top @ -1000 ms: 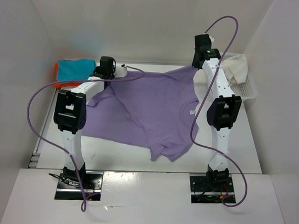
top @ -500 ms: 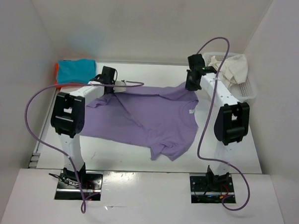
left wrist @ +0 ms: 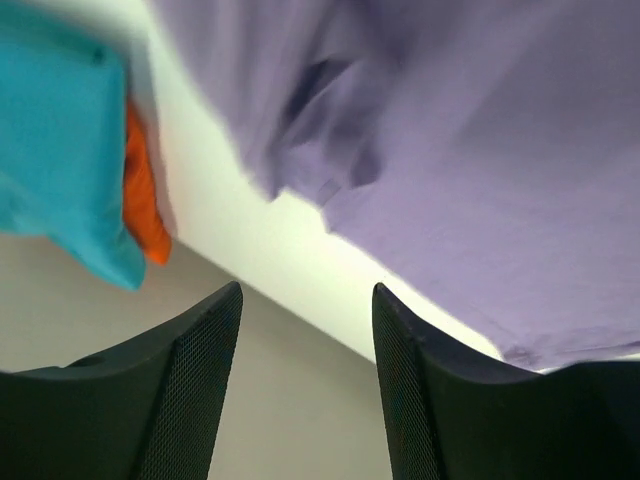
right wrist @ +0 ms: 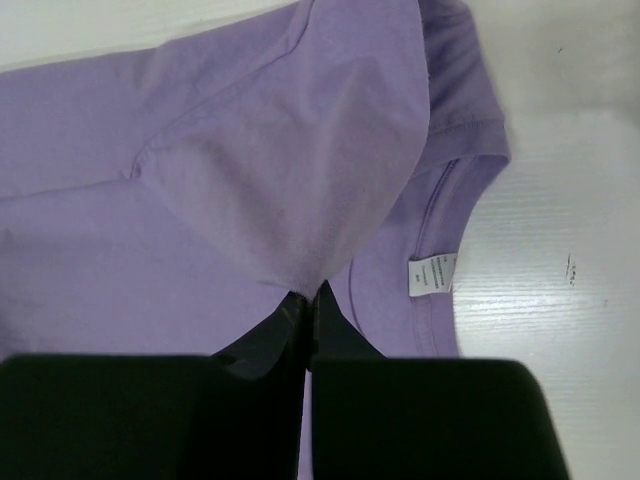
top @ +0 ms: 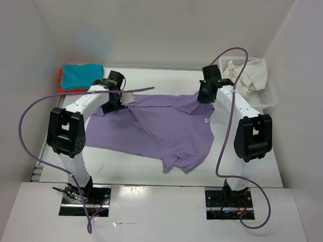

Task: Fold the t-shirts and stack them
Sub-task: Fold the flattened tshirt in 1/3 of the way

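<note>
right gripper [right wrist: 305,300]: closed, pinching a raised fold of lavender t-shirt [top: 161,129] near its collar | left gripper [left wrist: 306,305]: jaws apart, holding nothing, over the shirt's far-left edge | lavender t-shirt: spread on table [top: 122,165], long axis left-right, neck pointing right, hem left | teal t-shirt [top: 82,74] lying on orange t-shirt [top: 60,83]: far-left corner | off-white t-shirt [top: 254,74]: in basket [top: 268,97], far right

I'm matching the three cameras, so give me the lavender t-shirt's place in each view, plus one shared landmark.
Top external: the lavender t-shirt is spread across the picture's middle.
Left wrist: the shirt fills the upper right, beyond the open left gripper.
Right wrist: the shirt fills most of the frame, pinched by the shut right gripper.
Landmark: the white neck label shows in top and right wrist; the teal t-shirt ties in left wrist.
</note>
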Controlling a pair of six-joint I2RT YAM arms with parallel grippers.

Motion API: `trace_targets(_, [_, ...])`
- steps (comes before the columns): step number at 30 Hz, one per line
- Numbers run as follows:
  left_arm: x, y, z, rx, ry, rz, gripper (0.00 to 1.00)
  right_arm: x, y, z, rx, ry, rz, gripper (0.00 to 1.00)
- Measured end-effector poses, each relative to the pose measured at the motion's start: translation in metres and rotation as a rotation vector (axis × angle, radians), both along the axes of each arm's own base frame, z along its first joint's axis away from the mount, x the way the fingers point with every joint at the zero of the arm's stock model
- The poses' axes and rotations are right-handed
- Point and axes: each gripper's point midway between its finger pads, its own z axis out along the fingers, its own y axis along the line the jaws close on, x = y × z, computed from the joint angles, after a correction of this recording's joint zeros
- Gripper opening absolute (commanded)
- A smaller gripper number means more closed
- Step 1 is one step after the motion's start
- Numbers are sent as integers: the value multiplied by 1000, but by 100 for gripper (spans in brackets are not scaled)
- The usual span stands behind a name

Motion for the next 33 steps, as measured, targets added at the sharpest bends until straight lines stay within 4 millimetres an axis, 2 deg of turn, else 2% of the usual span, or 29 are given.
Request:
trace_targets(4, [18, 45, 9, -6, -52, 145, 63, -2, 1, -4, 6, 5, 2, 0])
trace_targets(7, [24, 73, 5, -24, -64, 232, 63, -3, 1, -6, 5, 8, 3, 0])
trace_targets(9, [24, 80, -2, -40, -53, 255, 63, -3, 1, -6, 4, 7, 3, 0])
trace_targets(13, [35, 69, -15, -119, -55, 276, 62, -3, 1, -6, 3, 7, 5, 0])
trace_targets(19, [72, 49, -9, -216, -204, 298, 62, -3, 1, -5, 4, 7, 6, 0])
trace_targets(21, [79, 39, -10, -215, -248, 276, 62, -3, 1, -5, 4, 7, 7, 0])
trace_targets(24, [74, 22, -24, -179, -249, 233, 58, -4, 2, -6, 10, 10, 11, 0])
trace_targets(27, [54, 9, -51, -147, -181, 190, 58, -8, 2, -12, 9, 27, 14, 0])
trace_targets(30, [40, 13, -67, -133, -133, 193, 57, -13, 3, -18, 9, 44, 20, 0])
trace_targets(33, [32, 15, -73, -135, -111, 194, 57, -14, 5, -19, 13, 49, 24, 0])
